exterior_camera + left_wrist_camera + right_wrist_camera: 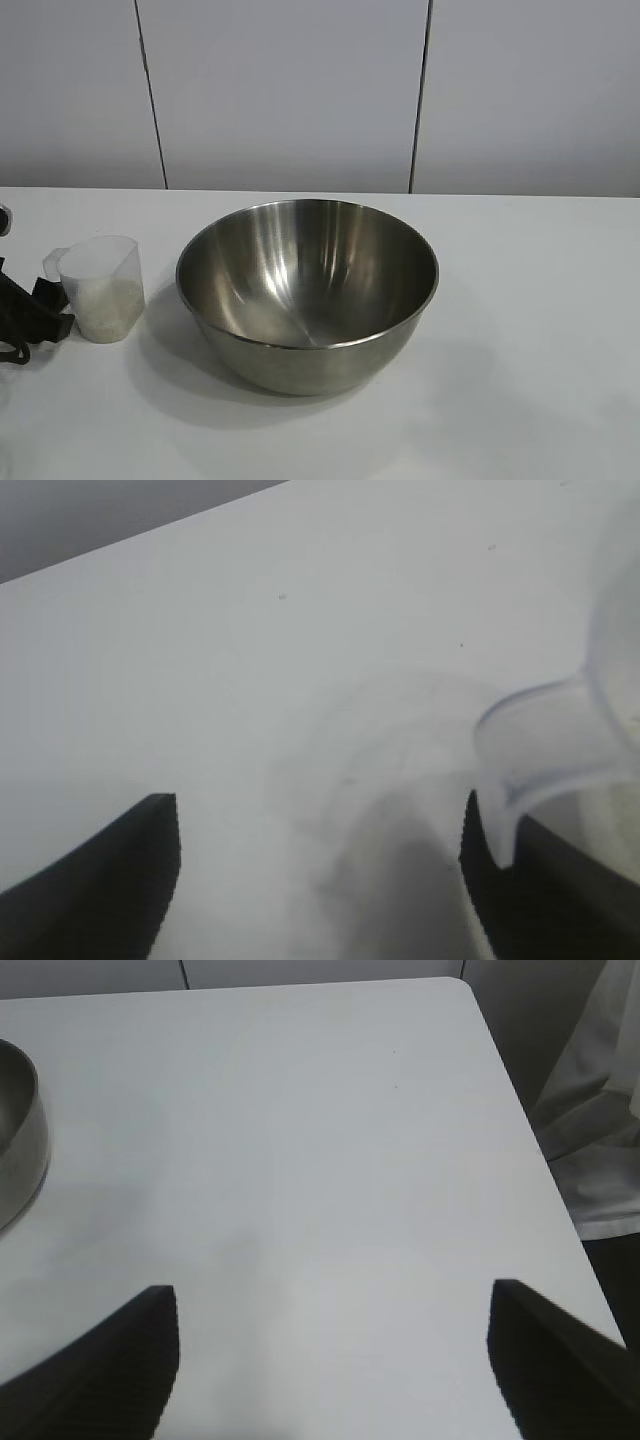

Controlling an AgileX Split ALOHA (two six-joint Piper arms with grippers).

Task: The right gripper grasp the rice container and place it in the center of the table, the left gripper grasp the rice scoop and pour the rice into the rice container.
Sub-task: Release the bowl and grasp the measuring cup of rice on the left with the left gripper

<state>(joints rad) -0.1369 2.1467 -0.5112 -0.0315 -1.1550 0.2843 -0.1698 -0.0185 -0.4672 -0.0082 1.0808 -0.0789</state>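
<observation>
The rice container (307, 290), a big shiny steel bowl, stands empty near the middle of the white table (540, 300). The rice scoop (100, 288), a small clear cup, stands upright just left of it with rice (110, 308) in its lower part. My left gripper (55, 308) is at the left edge, right behind the scoop's tab handle. In the left wrist view the left gripper (318, 810) is open, with the scoop's handle (545, 740) over one finger. My right gripper (332, 1295) is open over bare table, with the bowl's rim (20, 1130) off to one side. It is out of the exterior view.
A grey panelled wall (300, 90) runs behind the table. The right wrist view shows the table's corner and side edge (520, 1090), with white cloth (600, 1130) beyond it.
</observation>
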